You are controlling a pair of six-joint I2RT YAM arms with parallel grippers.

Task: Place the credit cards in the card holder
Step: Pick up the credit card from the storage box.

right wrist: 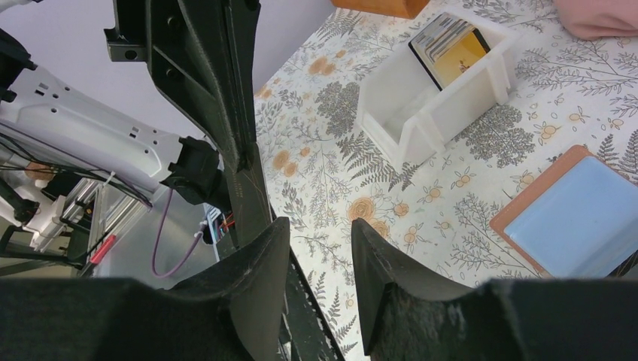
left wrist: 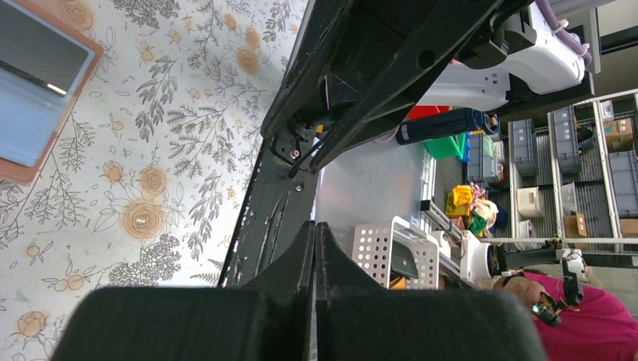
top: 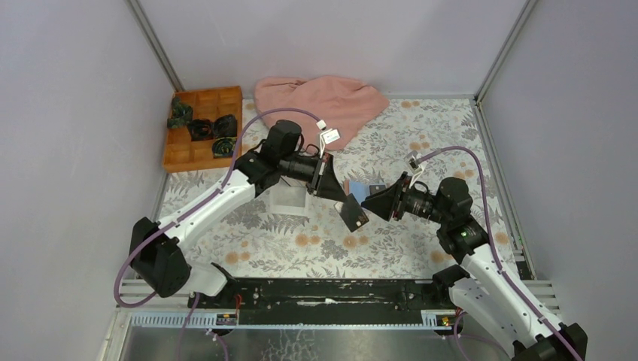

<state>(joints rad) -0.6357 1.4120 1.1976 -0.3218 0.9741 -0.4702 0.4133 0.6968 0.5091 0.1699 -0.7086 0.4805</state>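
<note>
**Left gripper**: the fingers are pressed together. From overhead a dark card is seen at their tips, tilted and clear of the surface. It is judged to be pinched by one edge. In the left wrist view the card itself cannot be made out.

**Right gripper**: the fingers are spread with nothing gripped between them. They are set just beside the dark card, facing the left gripper.

**Card holder**: it is laid open and flat on the surface, just behind the point where the two grippers meet. What looks to be a blue card is shown inside its reddish-brown rim.

**Remaining cards**: these are stood on edge in one compartment of the white tray, near the holder.

**Handling, as judged:**
- The card is taken to be light, thin and stiff with slight flex. Its faces look glossy, so slipping under a weak pinch is to be expected.
- Hold is best taken across the flat faces near one short edge, so that most of the length is left free to enter a pocket.
- The holder appears soft and unweighted, and it may slide or fold when a card is pushed in. Restraint by the second gripper is advised.
</note>
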